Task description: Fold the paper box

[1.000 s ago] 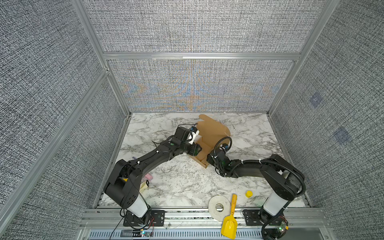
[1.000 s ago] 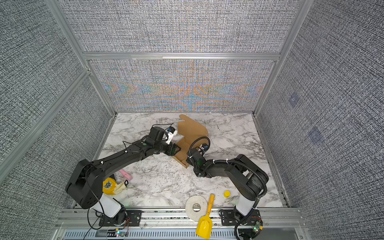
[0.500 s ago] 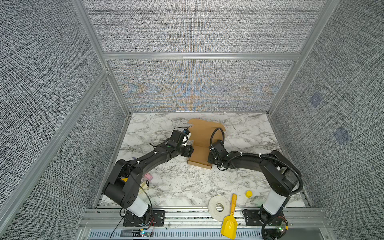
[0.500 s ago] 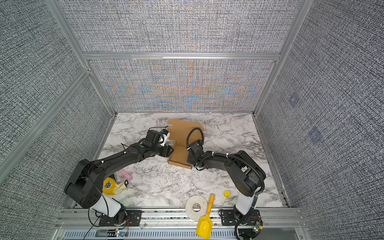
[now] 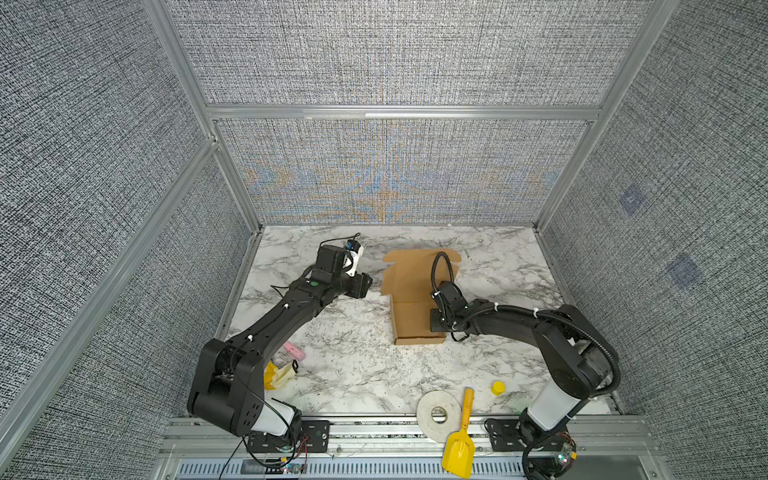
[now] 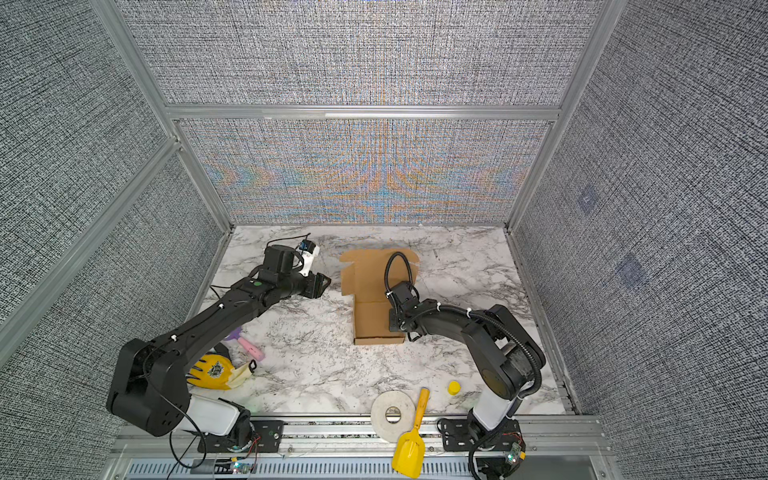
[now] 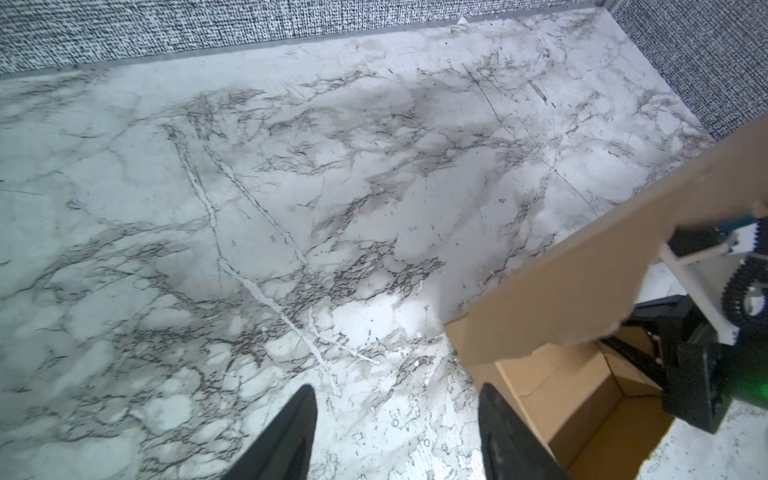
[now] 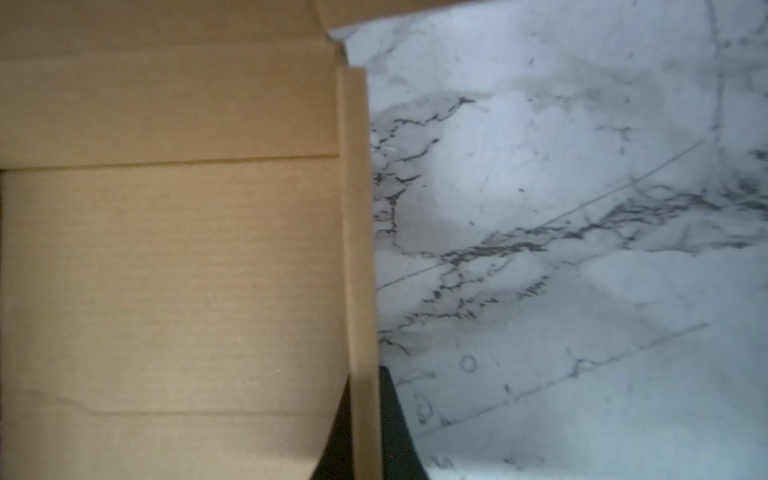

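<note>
box: brown corrugated card [image 5: 409, 320], mid-table in both top views; the near end stands as a shallow tray, the lid is open toward the back wall [image 5: 395, 187], ear flaps spread, seemingly tilted up a little.
right gripper: [image 8: 365, 399] pinched tight on the tray's right side wall; in the right wrist view the wall's edge runs between the two black fingers [image 8: 399, 428].
left gripper: [image 7: 395, 399] jaws apart, holding nothing, over bare table [image 7: 249, 208] just beside the lid's left edge, not touching it.
weight: likely very light; a nudge would slide it on the smooth table unless one side is pinned.
stiffness: panels stiff, scored lines weak; it should bend at the creases and spring back if let go early.
fragility: a hard pinch could crush the fluting; thin flaps could kink off the crease or tear.
grip spots: best judged on a wall's top edge, as the right gripper has it, or on the lid's free far edge or a side ear, away from the hinge.
step: lid not yet closed; the tray's right side is partly hidden in the top views.
</note>
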Controlling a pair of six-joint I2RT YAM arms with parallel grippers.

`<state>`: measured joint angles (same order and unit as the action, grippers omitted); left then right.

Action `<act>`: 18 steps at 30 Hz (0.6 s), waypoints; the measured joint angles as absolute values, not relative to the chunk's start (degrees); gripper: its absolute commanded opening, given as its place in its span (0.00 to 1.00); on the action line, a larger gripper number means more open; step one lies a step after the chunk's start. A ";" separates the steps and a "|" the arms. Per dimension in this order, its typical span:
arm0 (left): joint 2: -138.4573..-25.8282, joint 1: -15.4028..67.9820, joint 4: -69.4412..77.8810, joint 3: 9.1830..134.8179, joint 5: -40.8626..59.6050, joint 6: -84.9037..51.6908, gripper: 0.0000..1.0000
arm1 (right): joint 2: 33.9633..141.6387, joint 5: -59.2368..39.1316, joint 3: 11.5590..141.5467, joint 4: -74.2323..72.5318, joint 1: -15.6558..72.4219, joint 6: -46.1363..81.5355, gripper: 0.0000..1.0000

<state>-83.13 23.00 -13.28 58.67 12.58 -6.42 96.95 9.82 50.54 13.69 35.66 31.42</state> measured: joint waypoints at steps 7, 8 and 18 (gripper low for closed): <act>-83.00 20.03 -13.30 58.15 13.65 -5.41 0.64 | 95.72 11.97 50.63 18.65 35.55 28.18 0.21; -83.00 19.97 -13.08 57.84 13.76 -5.34 0.64 | 95.66 12.21 50.68 19.11 35.55 27.42 0.23; -83.48 19.66 -12.45 57.08 14.81 -4.93 0.64 | 95.79 12.32 52.25 22.09 35.40 24.67 0.40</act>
<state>-83.48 19.66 -12.45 57.08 14.81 -4.93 95.79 12.32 52.25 22.09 35.40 24.67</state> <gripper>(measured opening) 0.640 0.396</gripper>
